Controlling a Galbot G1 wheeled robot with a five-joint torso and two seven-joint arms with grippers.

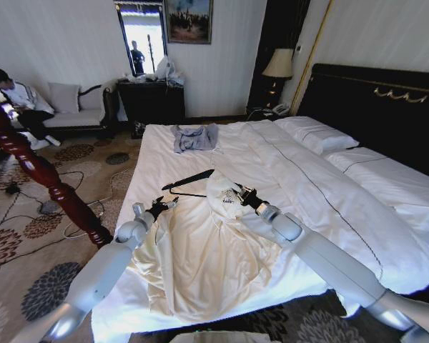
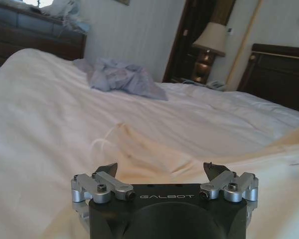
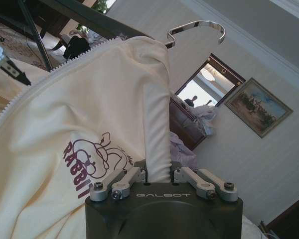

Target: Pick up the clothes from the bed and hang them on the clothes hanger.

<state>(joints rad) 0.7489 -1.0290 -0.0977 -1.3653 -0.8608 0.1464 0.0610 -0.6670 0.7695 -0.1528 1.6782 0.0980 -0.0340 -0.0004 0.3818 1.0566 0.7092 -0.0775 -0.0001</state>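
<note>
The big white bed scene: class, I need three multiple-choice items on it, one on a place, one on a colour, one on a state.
1. Where does the small grey-blue garment lie?
A. on a pillow
B. on the bed's white sheet, beyond the thin black hanger
C. on the carpet

2. What colour is the garment's printed logo?
A. green
B. bright blue
C. dark maroon

3. What is the right gripper doing?
A. hanging open
B. clamping a fold of the cream zip-front garment
C. holding a lamp

Key: B, it lies on the sheet past the hanger; C, the wrist view shows maroon print; B, cream fabric rises between its shut fingers.
</note>
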